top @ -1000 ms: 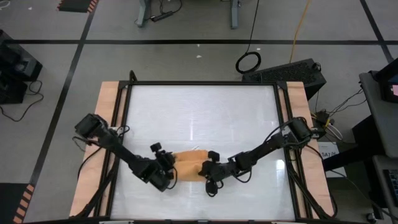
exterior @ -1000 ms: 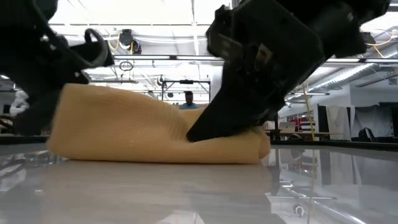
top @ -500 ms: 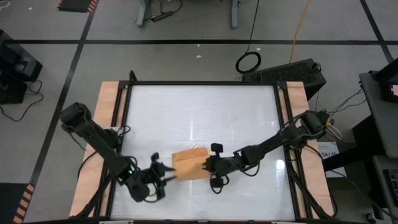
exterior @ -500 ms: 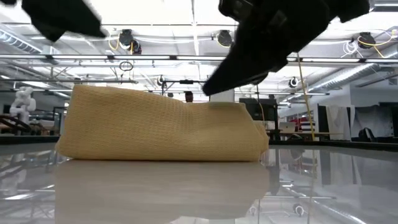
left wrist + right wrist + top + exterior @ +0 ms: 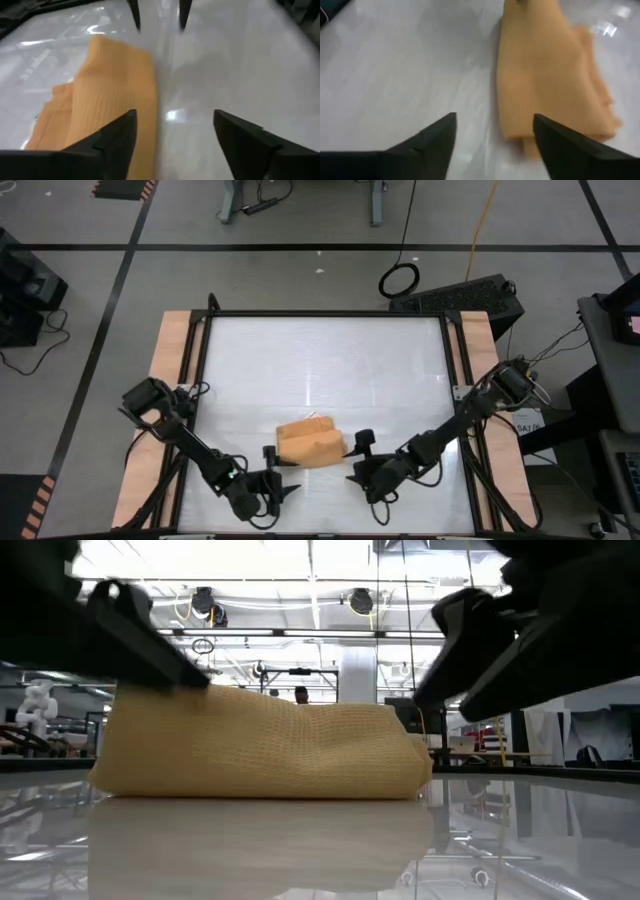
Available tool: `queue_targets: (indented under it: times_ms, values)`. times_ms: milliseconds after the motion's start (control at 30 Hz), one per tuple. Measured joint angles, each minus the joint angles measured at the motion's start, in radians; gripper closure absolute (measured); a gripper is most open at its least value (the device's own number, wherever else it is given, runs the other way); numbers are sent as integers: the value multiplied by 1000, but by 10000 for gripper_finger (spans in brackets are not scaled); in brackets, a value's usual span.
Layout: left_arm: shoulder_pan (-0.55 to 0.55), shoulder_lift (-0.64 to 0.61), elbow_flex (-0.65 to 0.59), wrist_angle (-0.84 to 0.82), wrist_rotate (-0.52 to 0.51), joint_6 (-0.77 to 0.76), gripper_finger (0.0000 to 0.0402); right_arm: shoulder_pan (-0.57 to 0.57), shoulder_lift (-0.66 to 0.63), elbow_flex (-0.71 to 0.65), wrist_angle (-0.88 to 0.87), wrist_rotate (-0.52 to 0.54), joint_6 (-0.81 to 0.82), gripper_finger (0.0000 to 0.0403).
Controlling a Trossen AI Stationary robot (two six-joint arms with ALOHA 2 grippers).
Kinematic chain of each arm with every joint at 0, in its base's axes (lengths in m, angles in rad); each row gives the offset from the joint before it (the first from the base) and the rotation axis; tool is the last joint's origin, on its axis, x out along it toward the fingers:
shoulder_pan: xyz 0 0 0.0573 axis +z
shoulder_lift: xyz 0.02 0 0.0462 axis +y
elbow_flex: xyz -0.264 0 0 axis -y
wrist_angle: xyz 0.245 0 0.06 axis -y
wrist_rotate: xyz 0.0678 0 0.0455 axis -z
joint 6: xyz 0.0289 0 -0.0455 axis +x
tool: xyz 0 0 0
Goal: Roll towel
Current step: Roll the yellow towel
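Towel (image 5: 309, 441) sits bundled into a short, thick roll a little below the middle of the white tabletop (image 5: 325, 360) in the high view, a small white tag poking out at its upper edge. Nothing touches it. From the low view it is a tan, waffle-textured lump (image 5: 262, 745) lying flat on the glossy surface, its reflection spread beneath it.

Left gripper (image 5: 283, 473) hangs low at the bottom centre-left of the high frame, just below and to the left of the roll, fingers spread apart and holding nothing; its wrist camera shows the cloth (image 5: 102, 95) ahead beside one dark finger (image 5: 112, 132), with bare table in the gap. Right gripper (image 5: 357, 458) hovers just right of and below the roll, its fingers also spread and empty; its wrist view has the towel (image 5: 552, 75) lying ahead past one finger (image 5: 435, 132).

Wooden side rails (image 5: 172, 370) flank the table. Beyond the top right corner lie a dark keyboard-like box (image 5: 468, 297) and a coiled black cable (image 5: 400, 279) on the grey floor. Far back in the low view, a person (image 5: 302, 696) stands behind the towel.
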Motion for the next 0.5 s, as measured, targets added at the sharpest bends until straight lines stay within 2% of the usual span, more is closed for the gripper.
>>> queue_targets:
  times_ms: [133, 300, 500]
  values:
    - [-1, 42, 0, -3, -57, 63, 106, -5, 0, -106, 279, 42, -109, 98]
    - [0, 44, 3, -29, -87, 144, 100, -61, 0, -239, 612, 42, -235, 60]
    - [17, 38, 15, -140, -94, 66, 100, -128, 27, -268, 687, -78, -200, 46]
